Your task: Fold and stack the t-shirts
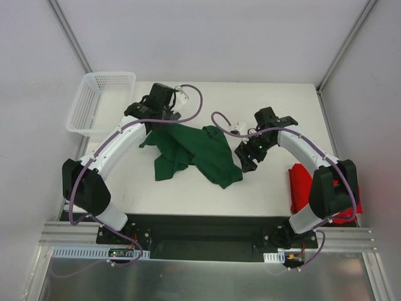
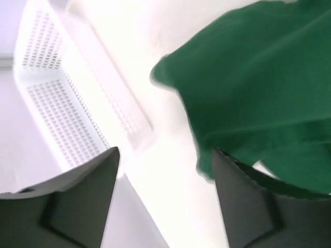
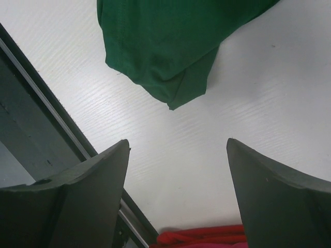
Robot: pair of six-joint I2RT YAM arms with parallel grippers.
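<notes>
The dark green t-shirt (image 1: 194, 152) lies crumpled in the middle of the table. It also shows in the left wrist view (image 2: 258, 77) and the right wrist view (image 3: 160, 41). The red t-shirt (image 1: 302, 186) lies folded at the table's right front edge, partly behind the right arm; a strip of it shows in the right wrist view (image 3: 207, 238). My left gripper (image 1: 164, 118) is open and empty over the green shirt's far left corner (image 2: 165, 151). My right gripper (image 1: 247, 161) is open and empty just right of the green shirt's near corner (image 3: 177, 142).
A white mesh basket (image 1: 97, 100) stands at the far left corner, close to my left gripper (image 2: 57, 103). The black rail along the table's front edge (image 3: 41, 119) lies near my right gripper. White walls enclose the table.
</notes>
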